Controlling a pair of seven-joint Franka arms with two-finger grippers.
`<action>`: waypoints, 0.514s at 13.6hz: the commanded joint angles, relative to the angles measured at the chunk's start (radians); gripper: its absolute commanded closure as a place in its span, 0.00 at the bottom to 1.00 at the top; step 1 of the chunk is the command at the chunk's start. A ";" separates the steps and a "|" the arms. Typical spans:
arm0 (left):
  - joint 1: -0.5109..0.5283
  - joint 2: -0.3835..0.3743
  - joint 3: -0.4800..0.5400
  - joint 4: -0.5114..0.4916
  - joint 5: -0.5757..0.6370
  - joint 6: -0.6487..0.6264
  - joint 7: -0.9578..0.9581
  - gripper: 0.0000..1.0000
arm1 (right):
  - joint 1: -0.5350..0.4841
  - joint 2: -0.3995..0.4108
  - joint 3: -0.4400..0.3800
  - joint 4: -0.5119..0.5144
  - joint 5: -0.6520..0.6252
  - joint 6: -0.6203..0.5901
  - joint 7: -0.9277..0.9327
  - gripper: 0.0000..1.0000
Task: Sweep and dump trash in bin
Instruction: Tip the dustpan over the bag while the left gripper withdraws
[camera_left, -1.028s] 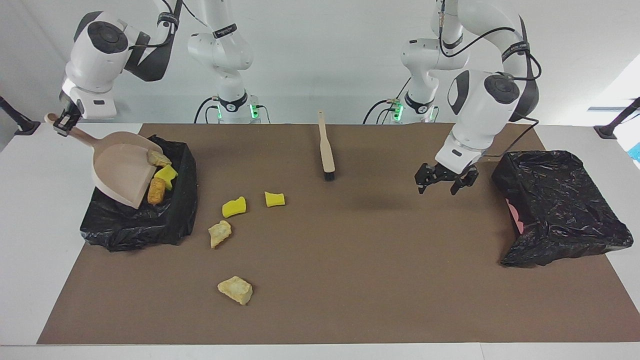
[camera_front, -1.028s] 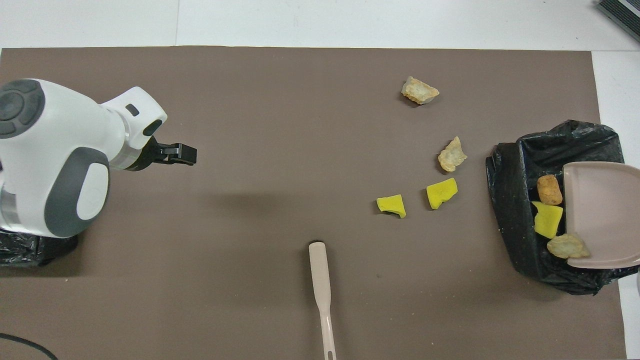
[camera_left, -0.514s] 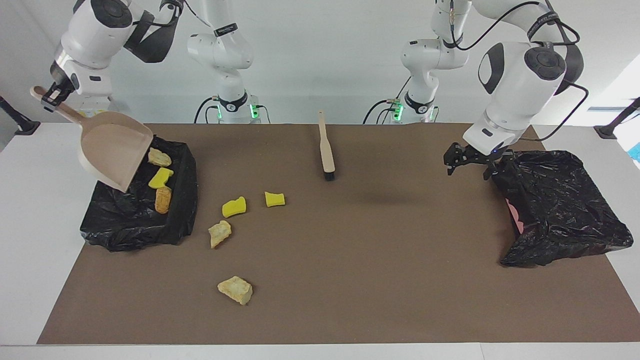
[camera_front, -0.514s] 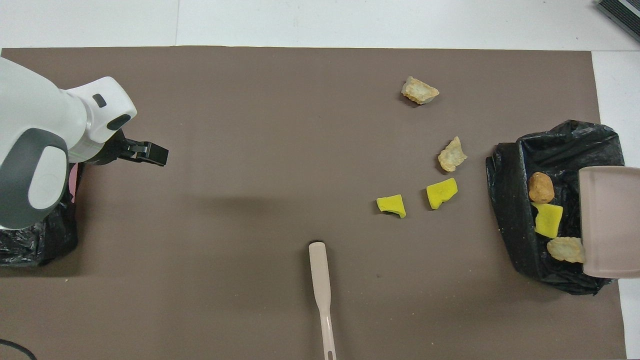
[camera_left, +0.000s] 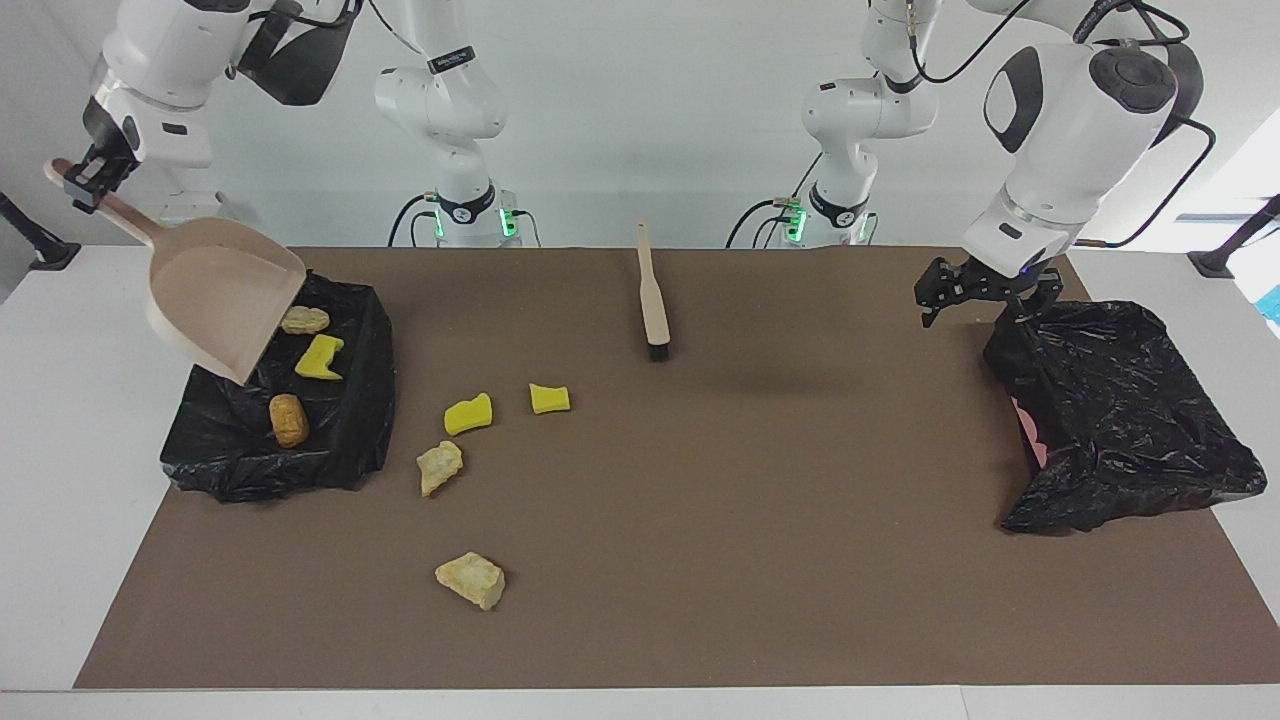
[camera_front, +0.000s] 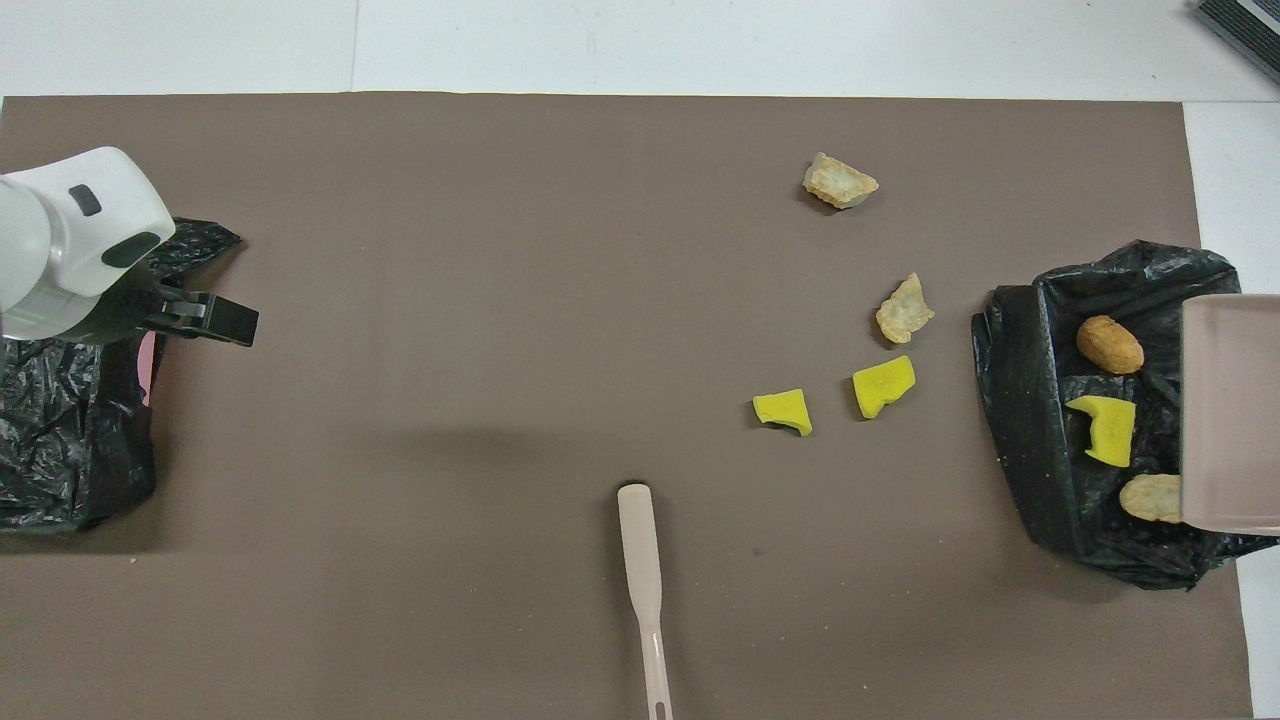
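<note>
Your right gripper (camera_left: 85, 178) is clamped on the handle of the dustpan (camera_left: 215, 310), which hangs tilted over the bin (camera_left: 330, 440) at the right arm's end. Three trash pieces (camera_left: 320, 357) lie in the bin; four scraps (camera_left: 468, 413) sit on the counter (camera_left: 700, 520) just beside it. Risk: lowering the pan could snag the liner and drag the bin. The brush (camera_left: 652, 295) lies unheld. The left gripper (camera_left: 985, 292), fingers spread and empty, waits over the second bin (camera_left: 1120, 420).
</note>
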 joint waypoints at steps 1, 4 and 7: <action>0.021 -0.015 -0.008 -0.009 0.009 -0.013 0.007 0.00 | 0.001 0.024 0.043 0.036 0.110 -0.027 0.079 1.00; 0.044 -0.036 -0.007 -0.006 -0.002 -0.008 0.005 0.00 | 0.001 0.031 0.128 0.052 0.222 -0.035 0.209 1.00; 0.084 -0.104 -0.007 -0.067 -0.050 0.006 0.005 0.00 | 0.001 0.063 0.213 0.098 0.358 -0.042 0.394 1.00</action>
